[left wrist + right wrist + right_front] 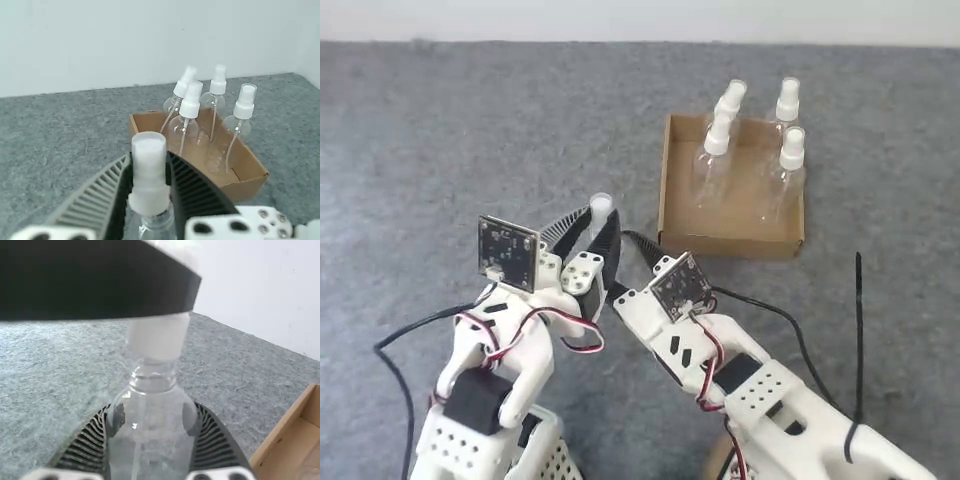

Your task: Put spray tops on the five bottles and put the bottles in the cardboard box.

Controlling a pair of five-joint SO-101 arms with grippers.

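Pinching the white plastic spray top (148, 150), the left claw (148, 167) holds it on the neck of a clear plastic bottle (150, 405), whose body the right claw (151, 422) clamps. Just beyond stands the brown cardboard box (732, 242) with four capped clear bottles (715, 165) inside, on the grey carpeted tabletop (470, 130).

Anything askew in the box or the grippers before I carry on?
One clear plastic bottle at the far side of the brown cardboard box leans, its white spray top tilted; the other three stand upright. The held fifth bottle looks straight.
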